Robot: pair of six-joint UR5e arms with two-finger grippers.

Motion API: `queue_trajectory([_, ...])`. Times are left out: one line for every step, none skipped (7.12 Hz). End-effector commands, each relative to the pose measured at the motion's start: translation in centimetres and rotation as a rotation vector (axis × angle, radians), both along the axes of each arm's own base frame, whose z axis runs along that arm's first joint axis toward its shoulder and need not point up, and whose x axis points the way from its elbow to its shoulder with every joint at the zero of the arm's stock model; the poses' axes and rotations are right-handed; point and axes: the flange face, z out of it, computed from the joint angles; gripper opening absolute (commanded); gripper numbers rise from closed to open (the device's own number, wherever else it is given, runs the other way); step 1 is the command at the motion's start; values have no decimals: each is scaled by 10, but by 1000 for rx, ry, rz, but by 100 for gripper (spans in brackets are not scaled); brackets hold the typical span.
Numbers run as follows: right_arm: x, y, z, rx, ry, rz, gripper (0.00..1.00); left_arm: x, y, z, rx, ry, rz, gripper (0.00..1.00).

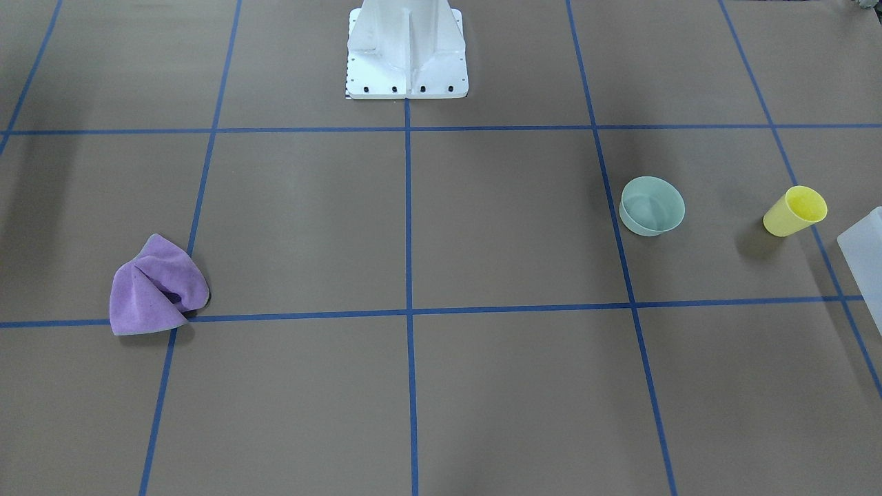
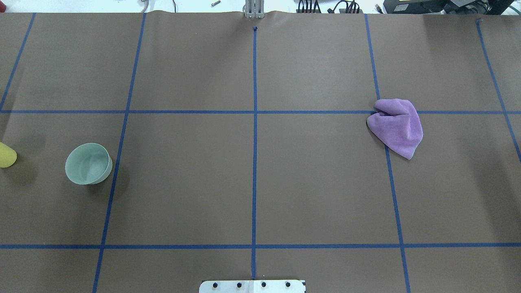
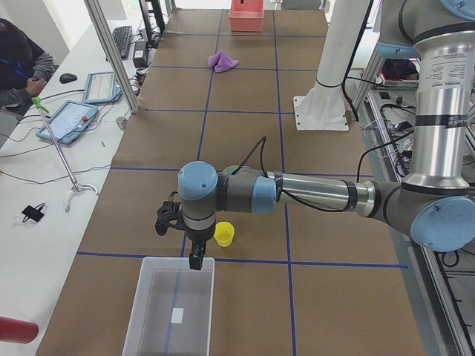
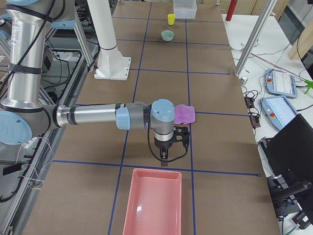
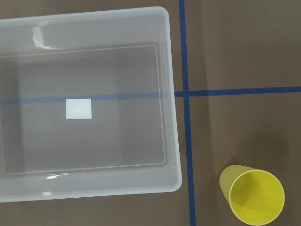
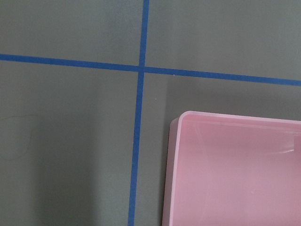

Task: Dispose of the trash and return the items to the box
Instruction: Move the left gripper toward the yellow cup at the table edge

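A crumpled purple cloth [image 1: 155, 289] lies on the brown table on my right side [image 2: 397, 126]. A mint green bowl [image 1: 651, 205] and a yellow cup [image 1: 796, 210] stand upright on my left side. The clear plastic box [image 5: 171, 94] is empty but for a white label, with the cup [image 5: 254, 197] just beside it. My left gripper [image 3: 194, 259] hangs over the box's near edge, next to the cup [image 3: 224, 234]. My right gripper [image 4: 164, 155] hangs between the cloth [image 4: 185, 113] and the empty pink bin [image 4: 146, 205]. I cannot tell whether either gripper is open or shut.
Blue tape lines grid the table. The white robot pedestal [image 1: 406, 52] stands at the middle of the robot's edge. Aluminium posts [image 3: 111, 52] and operators' tablets [image 3: 68, 119] line the far side. A red cylinder [image 3: 16, 330] lies off the table beside the clear box.
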Motion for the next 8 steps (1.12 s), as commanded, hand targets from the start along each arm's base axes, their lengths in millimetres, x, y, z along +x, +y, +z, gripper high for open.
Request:
queue_trajectory([-1, 0, -2, 3, -22, -2, 100, 1, 6, -8, 15, -7, 2, 99])
queue_trajectory([-2, 0, -2, 3, -22, -3, 100, 2, 10, -9, 20, -14, 6, 99])
queue_trajectory([-2, 0, -2, 1, -22, -3, 100, 1, 11, -14, 29, -13, 2, 99])
queue_trajectory([-2, 0, -1, -2, -22, -3, 100, 2, 9, -33, 66, -9, 2, 99])
queue_trajectory([-3, 0, -2, 0, -28, -4, 100, 1, 5, -55, 124, -19, 3, 99])
queue_trajectory([-5, 0, -5, 1, -64, -7, 100, 1, -1, -65, 220, -26, -4, 99])
queue_trajectory([-9, -1, -17, 31, -114, -19, 100, 2, -7, -62, 285, -30, -5, 99])
queue_trajectory([-11, -5, -22, 116, -139, -23, 100, 0, 1, -65, 310, -29, -5, 99])
